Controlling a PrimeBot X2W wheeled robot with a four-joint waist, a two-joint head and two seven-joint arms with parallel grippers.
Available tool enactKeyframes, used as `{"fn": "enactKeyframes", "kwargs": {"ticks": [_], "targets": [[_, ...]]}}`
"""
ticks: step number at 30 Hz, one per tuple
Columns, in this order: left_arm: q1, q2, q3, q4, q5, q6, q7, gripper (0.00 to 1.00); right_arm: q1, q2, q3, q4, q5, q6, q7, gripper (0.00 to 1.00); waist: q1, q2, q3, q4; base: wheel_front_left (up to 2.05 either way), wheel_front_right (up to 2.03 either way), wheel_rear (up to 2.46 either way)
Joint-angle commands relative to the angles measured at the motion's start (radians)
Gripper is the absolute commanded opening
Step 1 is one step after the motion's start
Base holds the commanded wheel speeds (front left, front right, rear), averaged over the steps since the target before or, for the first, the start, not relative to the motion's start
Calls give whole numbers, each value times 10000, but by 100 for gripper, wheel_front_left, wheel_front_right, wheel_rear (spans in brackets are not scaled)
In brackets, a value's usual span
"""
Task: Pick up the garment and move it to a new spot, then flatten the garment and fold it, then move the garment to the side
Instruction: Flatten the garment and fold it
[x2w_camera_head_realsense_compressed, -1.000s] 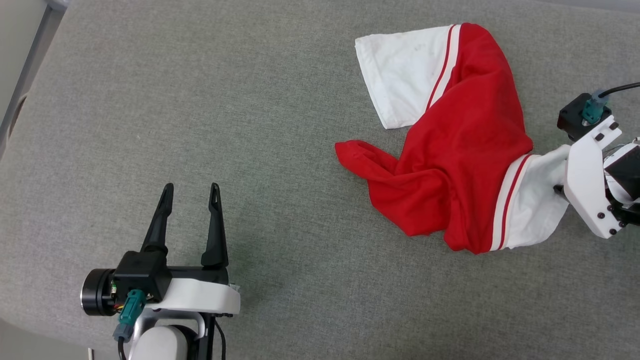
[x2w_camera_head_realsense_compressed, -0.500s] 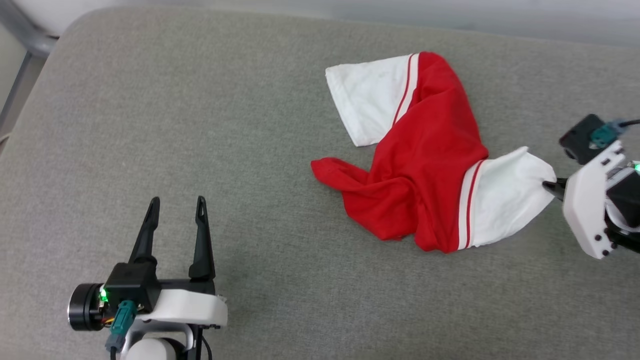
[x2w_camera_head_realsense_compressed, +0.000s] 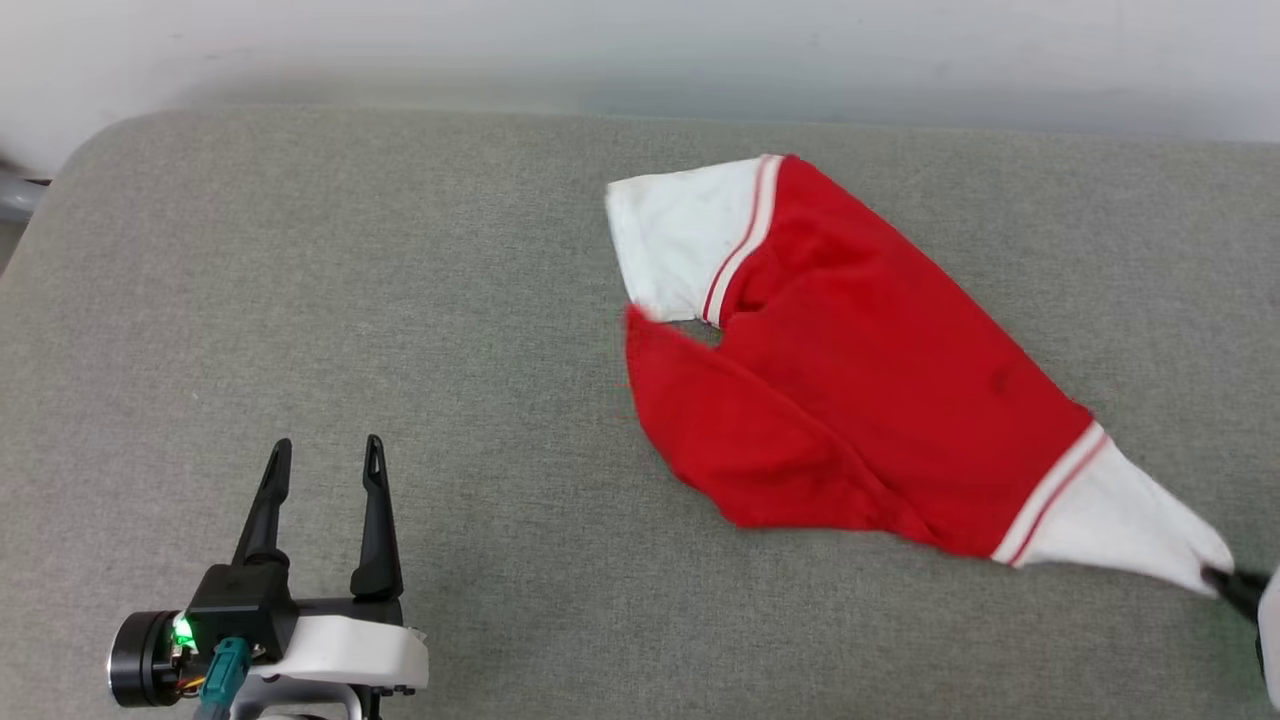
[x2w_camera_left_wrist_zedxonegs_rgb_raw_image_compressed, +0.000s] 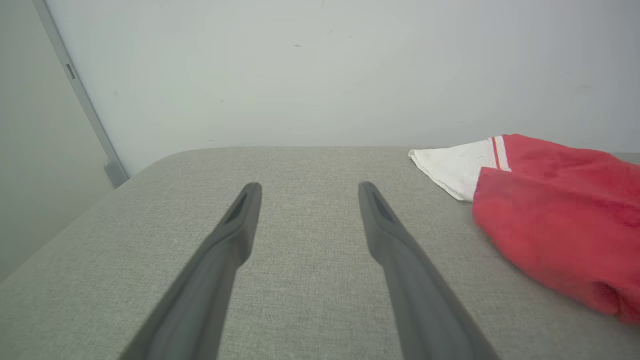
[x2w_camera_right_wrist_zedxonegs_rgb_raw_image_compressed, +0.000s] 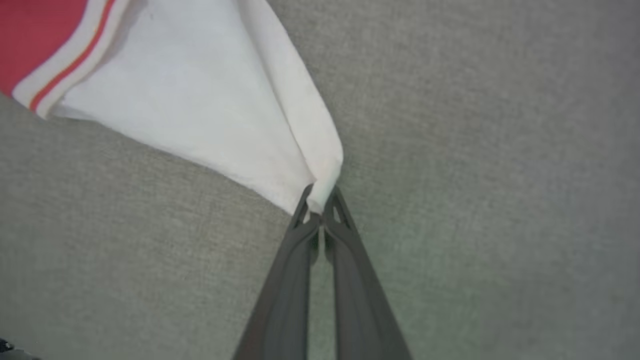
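Garment (x2w_camera_head_realsense_compressed: 850, 380) lies stretched, white sleeve (x2w_camera_right_wrist_zedxonegs_rgb_raw_image_compressed: 225, 100) pinched in right jaws (left jaws spread).

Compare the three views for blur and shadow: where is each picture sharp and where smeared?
Head view: the garment has smeared edges, the left gripper crisp. Left wrist view: its red part looks soft. Right wrist view: the white sleeve shut in the right gripper is sharp, casting a faint shadow.

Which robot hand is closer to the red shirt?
The right. The right gripper is shut on the tip of the shirt's white sleeve, touching it. The left gripper is open above the grey cushion, apart from the shirt, off to its left.
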Motion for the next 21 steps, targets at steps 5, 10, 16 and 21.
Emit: {"fn": "enactKeyframes", "kwargs": {"ticks": [5,10,16,21], "targets": [[130,0,37,10,93,-23,-30,100,1686,567,-1140,366,-66,-10,144,0,0,-1,-87,-102,0,0,0],[172,0,58,45,101,-23,-30,100,2452,1096,-1961,354,-595,-12,228,32,0,-1,-167,-160,0,0,0],[282,1,92,51,164,6,-30,100,2244,1953,-3569,-499,-1759,-12,-1182,100,0,-1,-385,-267,0,0,0],[364,0,116,-3,245,-47,-30,100,2118,3171,-5103,-1515,-3352,-7,-2768,100,0,-1,-545,-354,0,0,0]]}}
